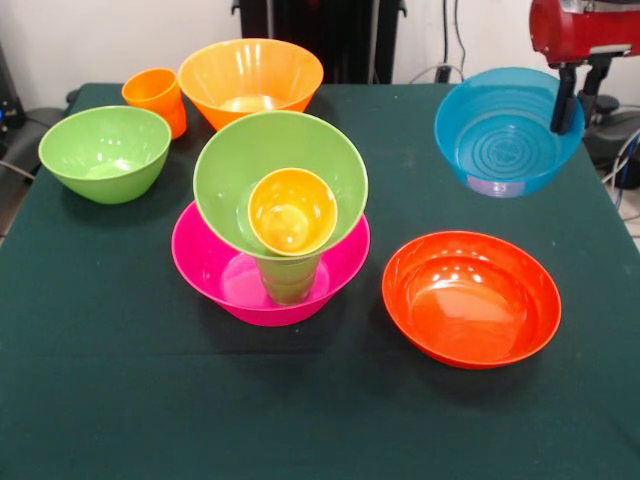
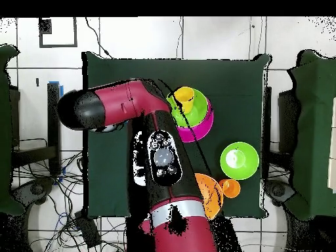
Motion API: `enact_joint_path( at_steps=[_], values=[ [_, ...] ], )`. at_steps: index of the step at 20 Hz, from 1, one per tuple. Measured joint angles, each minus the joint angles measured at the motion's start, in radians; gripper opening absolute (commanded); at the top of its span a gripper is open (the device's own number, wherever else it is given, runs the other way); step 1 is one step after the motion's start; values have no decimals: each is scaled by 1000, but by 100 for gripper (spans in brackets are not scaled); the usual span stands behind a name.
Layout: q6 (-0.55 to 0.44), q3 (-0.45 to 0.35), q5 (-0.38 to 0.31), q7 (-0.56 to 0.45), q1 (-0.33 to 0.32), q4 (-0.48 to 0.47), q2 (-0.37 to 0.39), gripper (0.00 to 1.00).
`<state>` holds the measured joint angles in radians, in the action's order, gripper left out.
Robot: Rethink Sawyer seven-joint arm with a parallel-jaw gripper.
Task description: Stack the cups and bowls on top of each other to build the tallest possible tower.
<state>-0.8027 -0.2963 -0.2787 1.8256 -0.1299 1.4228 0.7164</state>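
The jaws (image 1: 568, 100) hang at the upper right of the front view, a dark finger dipping inside the translucent blue bowl (image 1: 500, 135); whether they pinch its rim I cannot tell. I'd guess this bowl is the next piece. The tower (image 1: 275, 235) stands well apart at centre: pink bowl (image 1: 215, 275) as wide base, green cup (image 1: 288, 278), tilted light green bowl (image 1: 240, 165), yellow cup (image 1: 291, 211).

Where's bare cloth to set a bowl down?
Free: the wide near strip of the table in front of the pink bowl and red-orange bowl, and the left side below the light green bowl. Crowded: the far edge, around the orange cup, orange bowl, blue bowl.
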Motion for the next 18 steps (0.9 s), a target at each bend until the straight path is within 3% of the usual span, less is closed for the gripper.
enact_joint_path(
  at_steps=[18],
  values=[
    [-6, -136, -108, -74, -148, -76, -5, 0]
  ],
)
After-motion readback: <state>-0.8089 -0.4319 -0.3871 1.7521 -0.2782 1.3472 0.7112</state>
